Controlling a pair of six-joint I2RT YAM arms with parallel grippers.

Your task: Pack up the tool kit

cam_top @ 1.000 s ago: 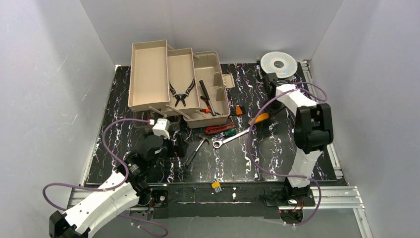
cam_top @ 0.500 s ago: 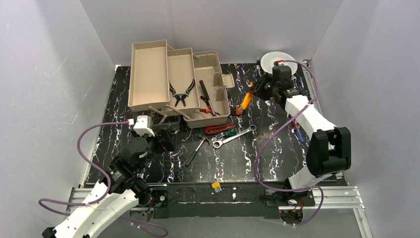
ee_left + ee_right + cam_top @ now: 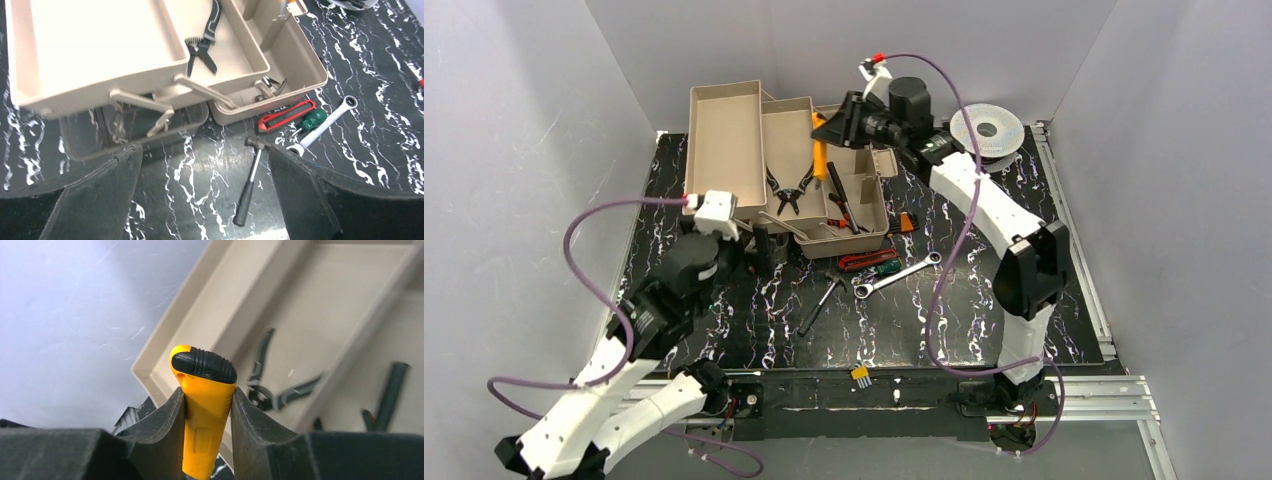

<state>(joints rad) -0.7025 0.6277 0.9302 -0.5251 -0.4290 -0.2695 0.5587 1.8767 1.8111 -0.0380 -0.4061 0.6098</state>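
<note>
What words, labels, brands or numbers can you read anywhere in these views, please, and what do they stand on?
No text can be read in any view.
On the knife: only a moulded recess in the handle, no legible letters.
On the spool: any label is too small to read.
On the toolbox: plain plastic, no marking visible.

Lower end of the knife (image 3: 202,390) lost to me between the fingers of the right gripper (image 3: 206,400), pliers (image 3: 280,390) behind it blurred, toolbox (image 3: 100,60) cut off by the left wrist view's top edge, small yellow thing (image 3: 861,376) at the near edge too small for me to name.
</note>
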